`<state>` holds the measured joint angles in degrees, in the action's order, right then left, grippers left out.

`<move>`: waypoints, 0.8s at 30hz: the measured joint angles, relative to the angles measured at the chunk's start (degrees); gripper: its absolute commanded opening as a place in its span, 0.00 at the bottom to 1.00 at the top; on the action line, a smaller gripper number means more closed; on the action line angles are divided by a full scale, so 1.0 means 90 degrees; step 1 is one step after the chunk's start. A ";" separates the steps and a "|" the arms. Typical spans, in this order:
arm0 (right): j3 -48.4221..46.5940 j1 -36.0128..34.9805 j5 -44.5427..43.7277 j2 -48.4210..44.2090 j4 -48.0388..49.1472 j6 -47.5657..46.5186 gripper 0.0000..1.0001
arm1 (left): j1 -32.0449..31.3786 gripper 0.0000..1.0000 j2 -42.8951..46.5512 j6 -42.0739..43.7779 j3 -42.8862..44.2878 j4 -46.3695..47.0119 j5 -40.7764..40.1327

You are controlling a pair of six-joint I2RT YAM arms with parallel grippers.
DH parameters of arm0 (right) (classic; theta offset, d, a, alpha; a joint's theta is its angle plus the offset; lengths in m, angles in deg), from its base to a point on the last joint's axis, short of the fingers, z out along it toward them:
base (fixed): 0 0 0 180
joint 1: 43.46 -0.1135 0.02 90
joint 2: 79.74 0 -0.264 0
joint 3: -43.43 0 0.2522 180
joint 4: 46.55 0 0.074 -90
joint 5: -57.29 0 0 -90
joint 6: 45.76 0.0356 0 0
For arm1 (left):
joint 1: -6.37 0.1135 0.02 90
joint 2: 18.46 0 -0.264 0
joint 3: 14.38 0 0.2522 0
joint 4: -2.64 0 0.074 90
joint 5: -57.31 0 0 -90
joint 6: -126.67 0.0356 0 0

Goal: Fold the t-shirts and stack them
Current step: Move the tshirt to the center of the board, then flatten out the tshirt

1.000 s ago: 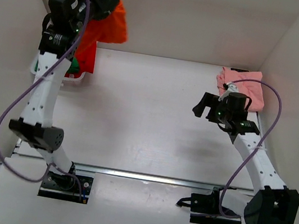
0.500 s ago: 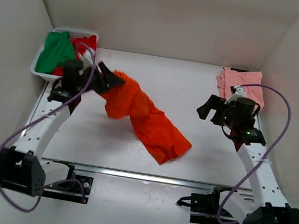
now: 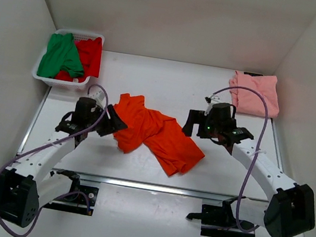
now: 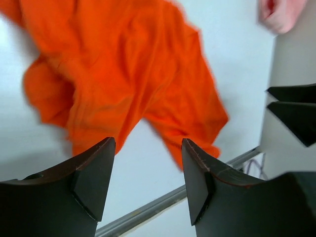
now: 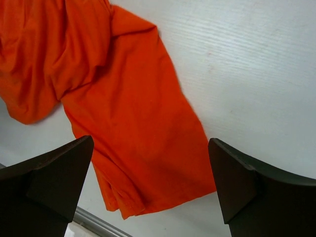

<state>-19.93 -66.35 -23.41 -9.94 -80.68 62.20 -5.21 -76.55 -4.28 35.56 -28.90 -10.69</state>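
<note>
Orange t-shirt [image 3: 157,134] lies crumpled and half spread on the white surface [image 3: 152,81], about midway between the two arms. It runs in a slant from a bunched end on the left down to a flatter end nearer the arms' bases.

The left tool [image 3: 117,125] sits low at the shirt's bunched left end, just beside the cloth. In the left wrist view its fingers [image 4: 94,173] are spread apart with nothing pinched between them, and the orange cloth shows beyond the gap. Whether the tips touch the cloth I cannot tell.

The right tool [image 3: 191,124] hovers at the shirt's upper right edge, pointing toward it. Its fingers [image 5: 59,173] are parted wide and hold nothing — the shirt's flatter end lies below and between them, apart from both.

A pale pink t-shirt [image 3: 256,92] rests folded at the far right corner of the surface, well apart from both tools. The green t-shirt [image 3: 60,55] and red t-shirt [image 3: 90,53] lie heaped in the white basket [image 3: 57,82] at the far left corner.
</note>
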 measured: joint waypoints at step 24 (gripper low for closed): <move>0.1025 -0.0580 -0.0262 -0.0413 0.0185 0.0323 0.62 | -0.0850 0.51 -0.0614 -0.0160 -0.1583 0.1197 -0.1603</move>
<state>-10.71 -71.58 -25.77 -13.66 -79.01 65.10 -12.86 -82.08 -5.72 21.31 -18.12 -25.12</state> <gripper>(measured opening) 0.676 0.642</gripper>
